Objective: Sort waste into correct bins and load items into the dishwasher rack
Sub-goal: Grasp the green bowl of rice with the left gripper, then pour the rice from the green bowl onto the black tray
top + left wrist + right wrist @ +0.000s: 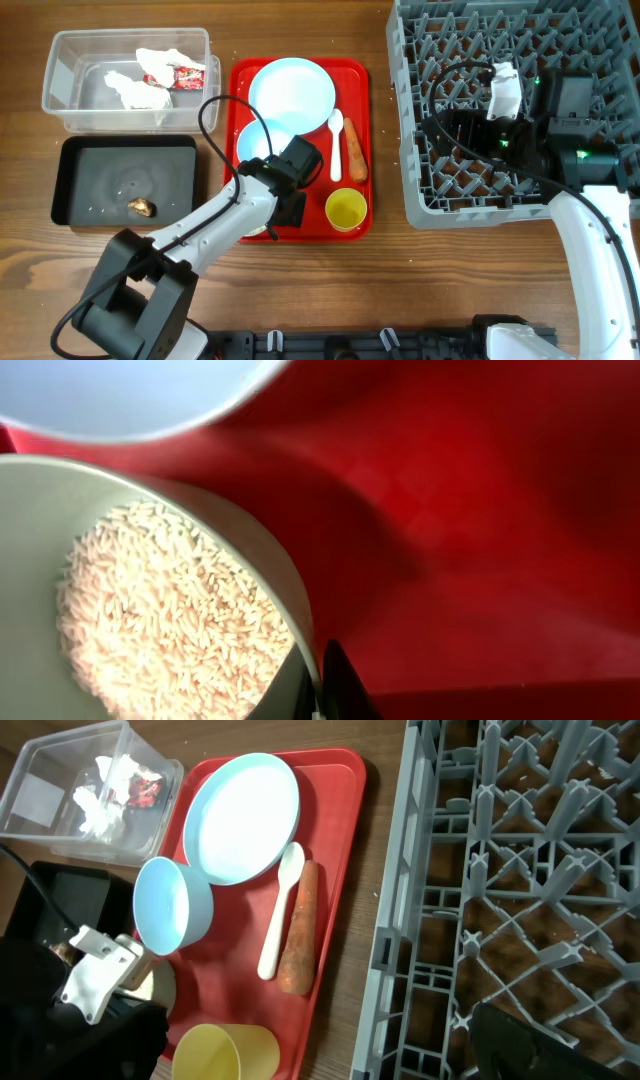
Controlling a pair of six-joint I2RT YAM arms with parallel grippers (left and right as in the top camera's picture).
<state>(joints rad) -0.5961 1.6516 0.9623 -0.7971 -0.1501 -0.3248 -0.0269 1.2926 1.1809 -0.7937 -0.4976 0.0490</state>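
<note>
At the rice bowl [40,510] rim, left jaws clamp.

The left arm [215,222] is stretched from the near left corner up and to the right. Its wrist is bent down, and the left gripper [289,210] is pointed down. Its jaws are squeezed shut on the rim of the bowl of rice [150,610]. Two dark fingers [338,682] can be seen in the left wrist view.

The right arm [590,230] is raised from the near right side and bent to the left. The right gripper [452,140] is pointed left. Its jaws are spread wide. Two dark fingers are seen at the bottom of the right wrist view.
</note>
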